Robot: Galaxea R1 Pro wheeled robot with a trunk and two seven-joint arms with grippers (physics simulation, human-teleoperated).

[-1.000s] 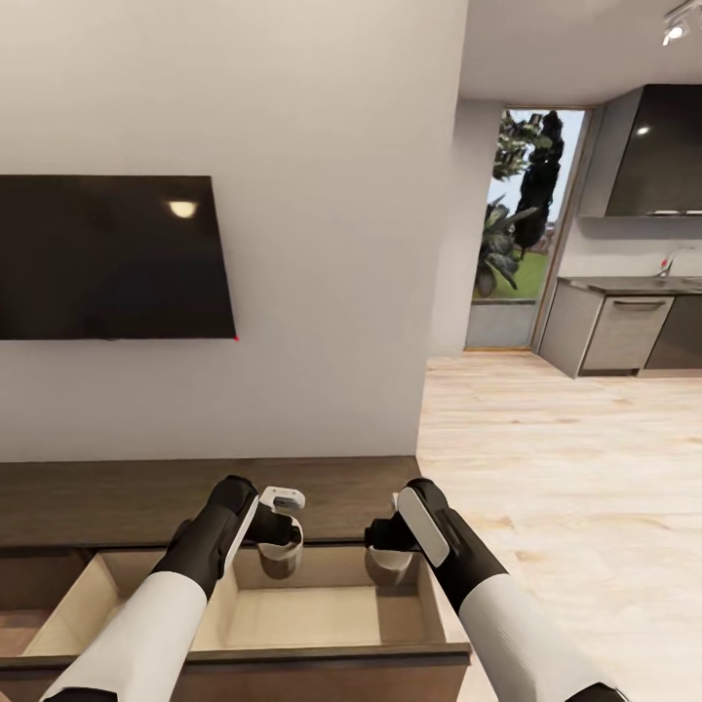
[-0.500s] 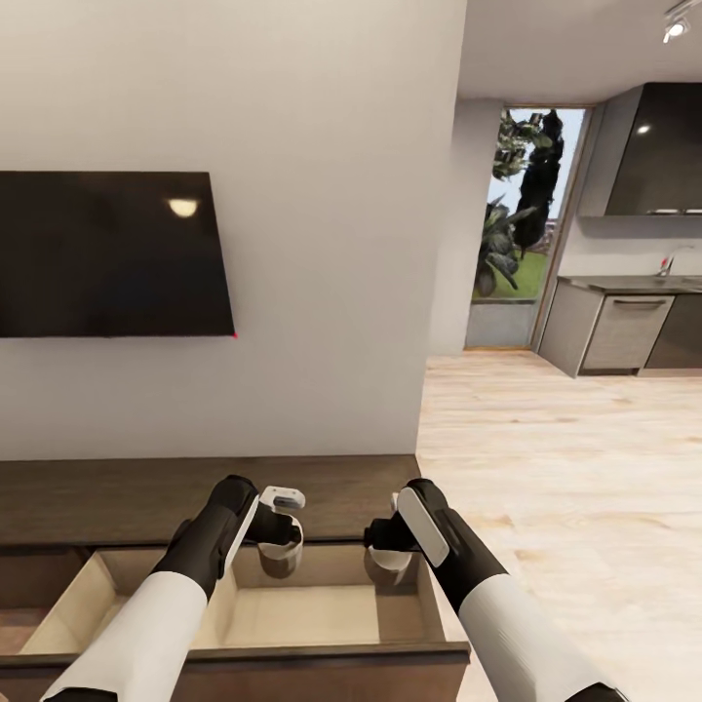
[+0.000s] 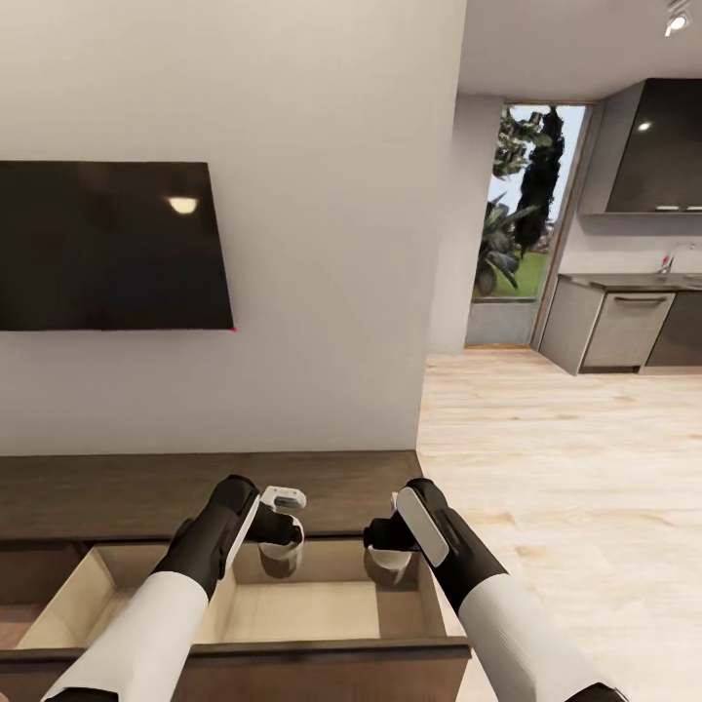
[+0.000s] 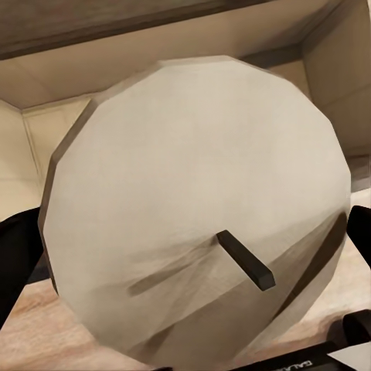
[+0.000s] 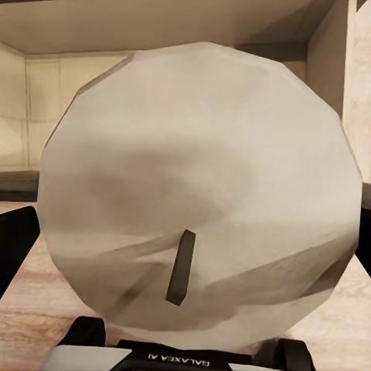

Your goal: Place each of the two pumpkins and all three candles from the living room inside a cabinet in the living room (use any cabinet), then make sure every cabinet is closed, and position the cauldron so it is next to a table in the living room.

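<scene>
Camera slightly lower; round pale candles (image 4: 193, 209).

Bright even light, ceiling-lamp glare on TV (image 3: 115, 246)

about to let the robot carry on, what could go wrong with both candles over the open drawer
Each claw, left and right, grips a candle end-on above the open cabinet drawer. Released from there, they might roll or tip inside. The right candle hangs close to the drawer's side wall and could clip it.

black TV (image 3: 107, 246), kitchen counter (image 3: 624, 327), glass door (image 3: 522, 224)
</scene>
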